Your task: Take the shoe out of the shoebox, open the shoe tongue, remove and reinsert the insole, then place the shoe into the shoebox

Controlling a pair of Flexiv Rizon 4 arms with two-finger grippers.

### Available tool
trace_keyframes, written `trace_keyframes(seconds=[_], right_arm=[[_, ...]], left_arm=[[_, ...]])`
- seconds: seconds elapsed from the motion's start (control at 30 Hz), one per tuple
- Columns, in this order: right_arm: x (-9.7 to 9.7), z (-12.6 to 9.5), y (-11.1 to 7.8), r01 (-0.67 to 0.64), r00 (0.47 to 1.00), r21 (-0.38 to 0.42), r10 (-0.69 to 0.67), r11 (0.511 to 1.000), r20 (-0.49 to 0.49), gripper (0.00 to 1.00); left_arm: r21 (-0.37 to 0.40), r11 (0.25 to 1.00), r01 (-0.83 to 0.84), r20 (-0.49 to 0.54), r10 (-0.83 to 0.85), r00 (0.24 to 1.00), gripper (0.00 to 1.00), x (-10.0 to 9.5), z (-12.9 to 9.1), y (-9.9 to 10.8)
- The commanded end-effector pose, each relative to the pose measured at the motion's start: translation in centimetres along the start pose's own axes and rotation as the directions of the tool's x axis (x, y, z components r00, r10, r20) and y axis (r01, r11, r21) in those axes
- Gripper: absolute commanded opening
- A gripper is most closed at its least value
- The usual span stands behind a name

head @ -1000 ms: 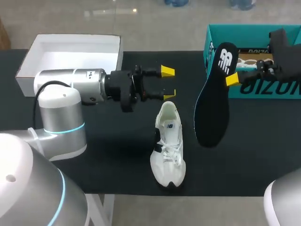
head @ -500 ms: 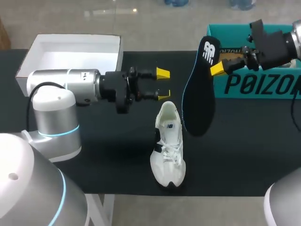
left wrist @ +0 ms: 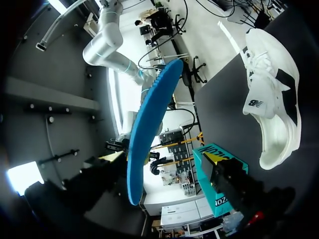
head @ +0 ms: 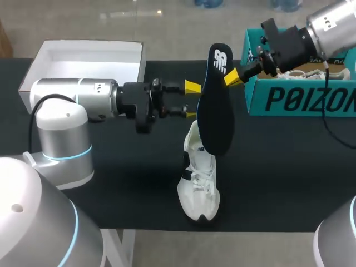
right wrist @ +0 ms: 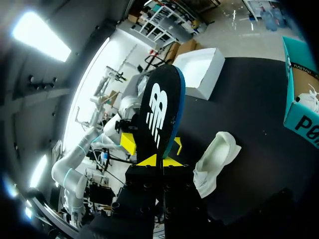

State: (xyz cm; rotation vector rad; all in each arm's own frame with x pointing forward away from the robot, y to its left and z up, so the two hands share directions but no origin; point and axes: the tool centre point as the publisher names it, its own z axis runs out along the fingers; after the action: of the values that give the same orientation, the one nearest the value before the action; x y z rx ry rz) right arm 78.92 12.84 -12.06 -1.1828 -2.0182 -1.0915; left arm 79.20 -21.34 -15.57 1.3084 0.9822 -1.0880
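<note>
insole: hangs toe-down over the shoe; likely light and floppy, best gripped at its heel end
right fingers: pinching that heel end
left fingers: spread beside the shoe's heel
shoe: on the counter

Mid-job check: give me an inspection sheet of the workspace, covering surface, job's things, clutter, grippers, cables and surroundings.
Surface: black table, no spills seen.
Job's things: white shoe lies on the table, heel toward the far side. The black insole is out of it, hanging over its heel end. The teal shoebox is open at the far right, with something white inside.
Clutter: open white box at the far left.
Grippers: left gripper is open and empty, beside the insole. The right gripper is shut on the insole's upper end.
Cables: black cable from the right arm hangs across the shoebox front.
Surroundings: nothing seen reaching over the table.
</note>
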Motion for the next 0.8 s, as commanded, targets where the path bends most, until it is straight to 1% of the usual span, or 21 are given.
trace_keyframes(seconds=[0.03,0.13,0.23,0.37,0.4,0.43,0.47,0.5,0.53,0.8], right_arm=[[-0.6,2.1,2.5,-0.003,1.000,0.194,0.005,0.981,-0.008,0.00],[-1.0,2.6,2.6,-0.006,1.000,0.200,0.009,0.980,-0.016,0.00],[-0.9,3.2,2.9,-0.004,1.000,0.208,0.008,0.978,-0.021,0.00],[-0.9,3.3,3.1,0.002,1.000,0.211,0.004,0.978,-0.026,0.00],[-0.9,3.3,3.1,0.003,1.000,0.210,0.003,0.978,-0.026,0.00],[-0.9,3.3,3.1,0.003,1.000,0.208,0.002,0.978,-0.027,0.00],[-1.0,3.3,3.1,0.003,1.000,0.204,0.002,0.979,-0.028,0.00],[-1.0,3.3,3.1,0.003,1.000,0.202,0.003,0.979,-0.028,0.00],[-1.0,3.3,3.1,0.003,1.000,0.201,0.003,0.980,-0.029,0.00],[-1.1,3.3,2.8,-0.006,0.999,0.186,0.012,0.982,-0.031,0.00]], left_arm=[[-0.003,1.000,-0.004,-0.001,0.004,1.000,1.00,-0.1,0.3,-0.1],[-0.003,1.000,-0.005,-0.002,0.005,1.000,1.00,-0.1,0.4,-0.2],[0.000,1.000,-0.007,-0.008,0.007,1.000,1.00,0.0,0.6,-0.3],[0.007,1.000,-0.012,-0.010,0.012,1.000,1.00,0.1,0.8,-0.3],[0.009,1.000,-0.015,-0.007,0.015,1.000,0.96,0.0,0.8,-0.3],[0.010,1.000,-0.019,-0.006,0.019,1.000,0.65,0.0,0.9,-0.3],[0.010,1.000,-0.024,-0.006,0.024,1.000,0.43,0.0,0.9,-0.3],[0.010,1.000,-0.026,-0.005,0.026,1.000,0.33,0.0,0.9,-0.4],[0.012,0.999,-0.030,-0.003,0.030,1.000,0.00,-0.1,0.9,-0.3],[0.006,0.999,-0.043,-0.002,0.043,0.999,0.00,-0.1,0.8,-0.4]])
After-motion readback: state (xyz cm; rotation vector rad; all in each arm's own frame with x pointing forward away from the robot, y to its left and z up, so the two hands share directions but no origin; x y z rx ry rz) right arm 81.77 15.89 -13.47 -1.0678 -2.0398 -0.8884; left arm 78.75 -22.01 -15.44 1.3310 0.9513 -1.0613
